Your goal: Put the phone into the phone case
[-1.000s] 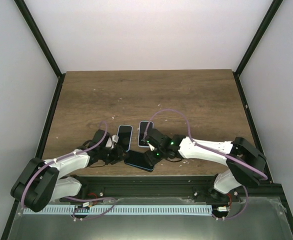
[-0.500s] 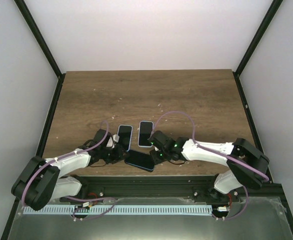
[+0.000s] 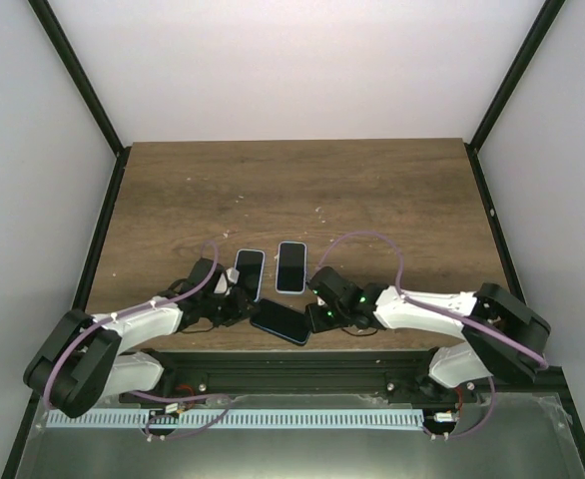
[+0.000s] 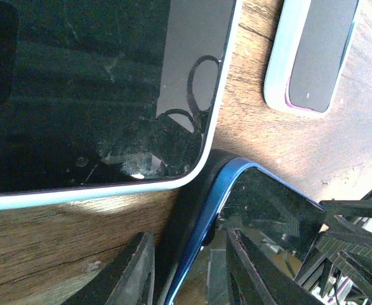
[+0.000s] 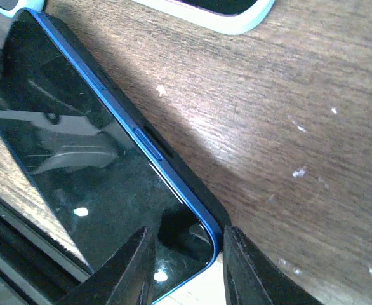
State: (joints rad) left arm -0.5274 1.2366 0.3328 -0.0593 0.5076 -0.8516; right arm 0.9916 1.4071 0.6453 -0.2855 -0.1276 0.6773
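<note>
Shifted right gripper point(image 3: 313, 317) from case point(image 3: 291, 267) down to phone point(image 3: 279, 320) end — opposite left gripper point(image 3: 243, 311); both spread astride corners — ready to clamp.

Top view: we note even, diffuse overhead light. The white walls point(image 3: 302, 70) are bright but not blown out, the wooden table point(image 3: 372, 190) is mid-toned, shadows are faint, and focus is sharp throughout.

Left wrist: we get warmer, harder light. The white-cased phone point(image 4: 78, 95) has smudged glass that mirrors cable loops, and a dark shadow pools under the blue phone point(image 4: 262, 203).

Right wrist: we see a broad soft shadow along the blue phone's buttoned edge, small white glints on its screen, and crisp wood grain.
</note>
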